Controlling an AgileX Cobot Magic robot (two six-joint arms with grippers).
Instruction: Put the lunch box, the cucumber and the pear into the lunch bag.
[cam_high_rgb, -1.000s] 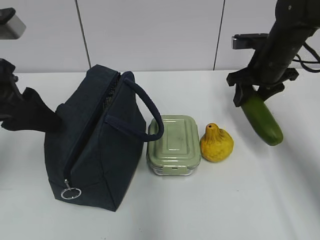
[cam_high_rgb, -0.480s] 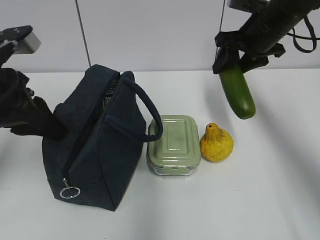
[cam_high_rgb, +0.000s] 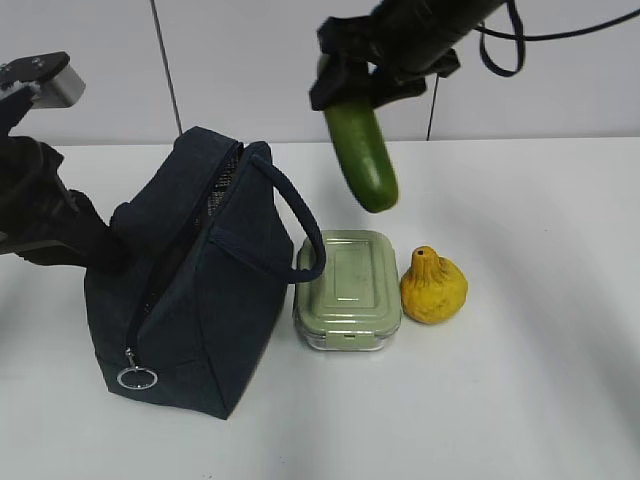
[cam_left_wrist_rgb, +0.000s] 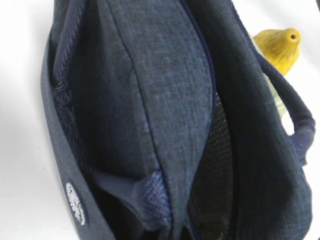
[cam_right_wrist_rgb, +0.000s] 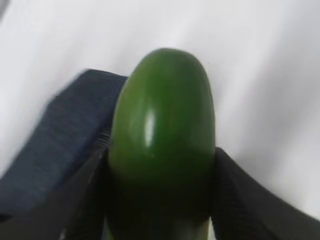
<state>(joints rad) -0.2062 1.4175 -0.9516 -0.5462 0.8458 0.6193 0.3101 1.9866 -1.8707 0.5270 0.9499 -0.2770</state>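
Note:
The navy lunch bag (cam_high_rgb: 200, 290) stands at the left, its top zipper open. My left gripper (cam_high_rgb: 95, 250) is pressed into the bag's left side and seems shut on its near handle; in the left wrist view the handle strap (cam_left_wrist_rgb: 150, 200) runs to the bottom edge and the jaws are hidden. My right gripper (cam_high_rgb: 345, 95) is shut on the cucumber (cam_high_rgb: 363, 160), which hangs in the air above the lunch box (cam_high_rgb: 347, 285), just right of the bag. The pear (cam_high_rgb: 433, 287) sits right of the box. In the right wrist view my fingers (cam_right_wrist_rgb: 85, 200) clamp the cucumber (cam_right_wrist_rgb: 162, 135).
The bag's far loop handle (cam_high_rgb: 300, 225) arches over toward the lunch box. The silver ring pull (cam_high_rgb: 137, 377) hangs at the bag's front end. A white wall stands behind the white table (cam_high_rgb: 540, 380). The pear (cam_left_wrist_rgb: 279, 45) shows past the bag in the left wrist view.
My right gripper has carried the cucumber up and left, from the right side of the table to above the lunch box beside the bag. The bag has shifted slightly under my left gripper.

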